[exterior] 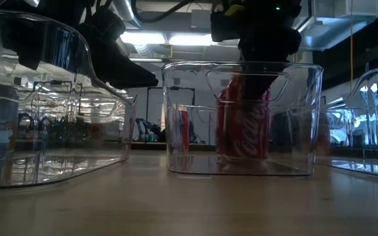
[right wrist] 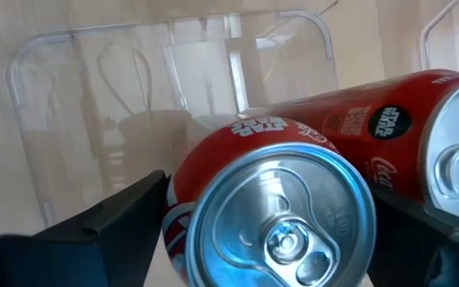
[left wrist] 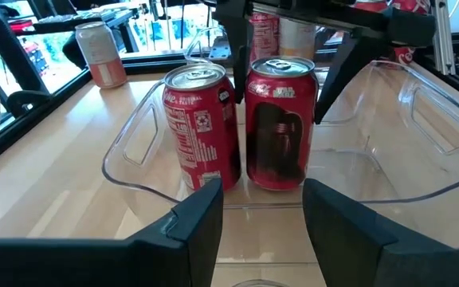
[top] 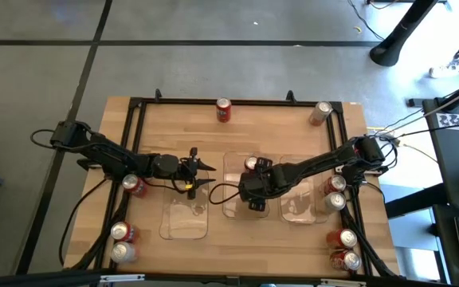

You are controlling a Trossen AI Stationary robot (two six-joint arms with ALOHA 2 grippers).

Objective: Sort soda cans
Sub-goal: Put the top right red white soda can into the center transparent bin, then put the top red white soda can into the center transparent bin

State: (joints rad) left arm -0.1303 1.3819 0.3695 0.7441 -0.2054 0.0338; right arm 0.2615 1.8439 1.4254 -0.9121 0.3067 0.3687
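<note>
The right gripper [top: 253, 194] stands open around an upright red can [left wrist: 281, 123] inside the middle tray [exterior: 176, 118], directly beneath it.

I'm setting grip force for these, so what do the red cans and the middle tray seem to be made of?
Red cans: apparently thin metal, with bare silvery tops bearing pull tabs and glossy red printed sides that catch the light. The right claw is around one.
Middle tray: probably hard clear plastic, smooth and shiny; the wooden table and cans show through its walls, and its moulded rim glints.
</note>
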